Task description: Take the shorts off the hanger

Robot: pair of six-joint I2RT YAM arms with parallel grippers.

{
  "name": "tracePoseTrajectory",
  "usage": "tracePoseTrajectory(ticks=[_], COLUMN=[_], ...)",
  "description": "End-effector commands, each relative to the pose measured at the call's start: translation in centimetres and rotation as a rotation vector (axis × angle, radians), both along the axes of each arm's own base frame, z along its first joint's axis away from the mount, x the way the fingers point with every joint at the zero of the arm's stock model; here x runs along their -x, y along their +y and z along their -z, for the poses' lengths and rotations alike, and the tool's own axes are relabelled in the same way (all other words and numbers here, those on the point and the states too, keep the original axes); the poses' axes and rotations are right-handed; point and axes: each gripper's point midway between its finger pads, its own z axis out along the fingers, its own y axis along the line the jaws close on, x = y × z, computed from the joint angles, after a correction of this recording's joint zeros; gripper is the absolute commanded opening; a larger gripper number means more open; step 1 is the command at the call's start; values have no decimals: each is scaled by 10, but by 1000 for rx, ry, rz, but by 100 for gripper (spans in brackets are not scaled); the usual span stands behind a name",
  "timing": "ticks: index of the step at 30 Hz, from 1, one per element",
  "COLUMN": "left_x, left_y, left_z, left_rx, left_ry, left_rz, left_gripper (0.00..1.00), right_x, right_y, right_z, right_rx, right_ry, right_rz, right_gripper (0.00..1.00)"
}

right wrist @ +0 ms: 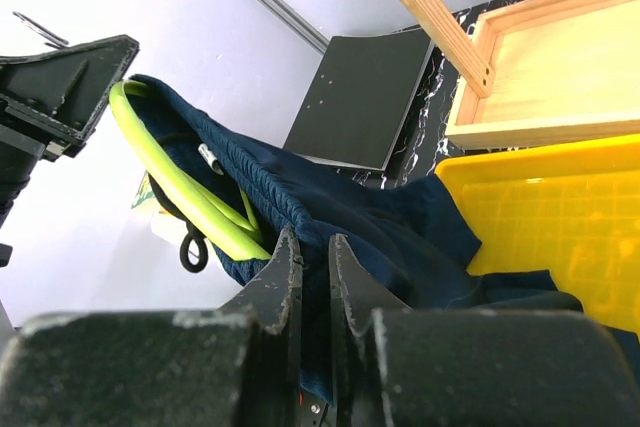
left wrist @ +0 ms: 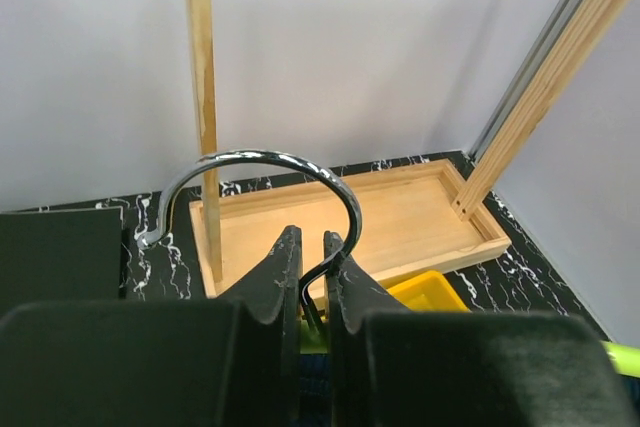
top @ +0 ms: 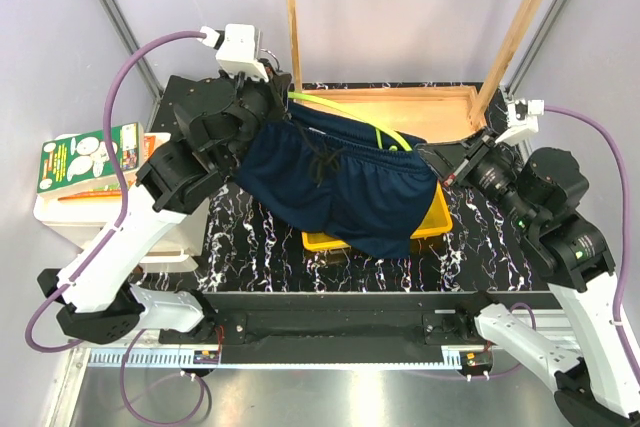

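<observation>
The dark navy shorts [top: 345,187] hang on the lime-green hanger [top: 345,112], held in the air between my two arms over the yellow tray [top: 435,222]. My left gripper [top: 268,87] is shut on the hanger at the base of its silver hook [left wrist: 262,161]; in the left wrist view the gripper [left wrist: 312,247] clamps the wire. My right gripper [top: 437,162] is shut on the shorts' gathered waistband at their right end; in the right wrist view the gripper [right wrist: 308,252] pinches navy fabric [right wrist: 400,237] just beside the green hanger [right wrist: 175,182].
A wooden rack frame with a tray-like base [top: 400,112] and two upright posts [top: 291,17] stands behind the shorts. A white bin with a green box [top: 85,162] sits at the left. The table top [top: 250,247] is black marble-patterned.
</observation>
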Motion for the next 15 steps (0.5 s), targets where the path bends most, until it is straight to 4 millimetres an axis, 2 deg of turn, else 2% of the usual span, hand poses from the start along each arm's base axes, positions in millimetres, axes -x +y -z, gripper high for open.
tracePoseTrajectory(ticks=[1,10,12,13,14,15], left_x=[8,10,13,14,18,21], left_y=[79,88,78,72,57,48], left_z=[-63,-61,-63,-65,-68,-71], left_rx=[232,311,333,375,390,452], left_ry=[-133,-101,-92,-79,-66,-41], left_rz=[-227,-213,-151,-119,-35,19], left_gripper=[0,0,0,0,0,0], right_x=[5,18,17,19,20,15], right_y=[-19,-24,-19,-9,0,14], right_z=[18,16,14,9,6,7], right_rx=[27,5,3,3,5,14], right_ry=[34,11,0,-24,-38,-33], right_rz=[84,77,55,-10,-61,-121], right_gripper=[0,0,0,0,0,0])
